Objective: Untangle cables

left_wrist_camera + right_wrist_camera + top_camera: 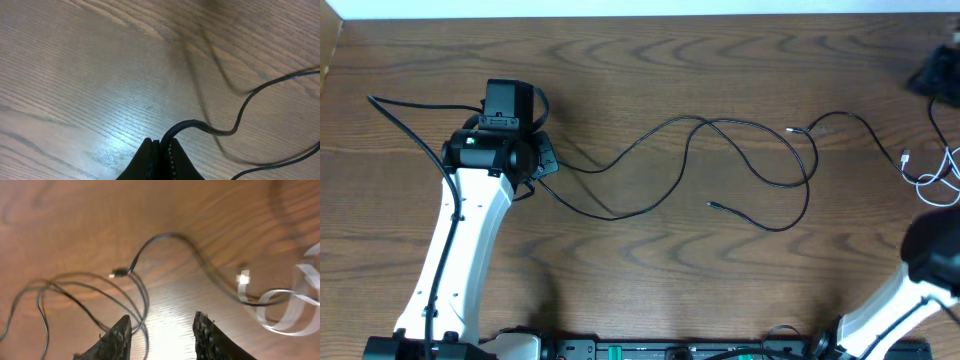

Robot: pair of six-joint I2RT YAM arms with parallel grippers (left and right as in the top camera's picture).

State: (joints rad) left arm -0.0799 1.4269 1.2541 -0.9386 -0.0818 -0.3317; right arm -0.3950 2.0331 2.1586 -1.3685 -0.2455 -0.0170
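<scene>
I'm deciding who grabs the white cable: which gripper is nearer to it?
Right. The right gripper hangs open with the white cable just off to one side; the left gripper is far across the table, shut on a black cable.

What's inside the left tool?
Black cable, pinched in the shut left tool, trailing out across the wooden table. The clamped stretch itself is hidden between the fingers.

Looped black cables (705, 120) (white one (925, 182) rightward)
</scene>
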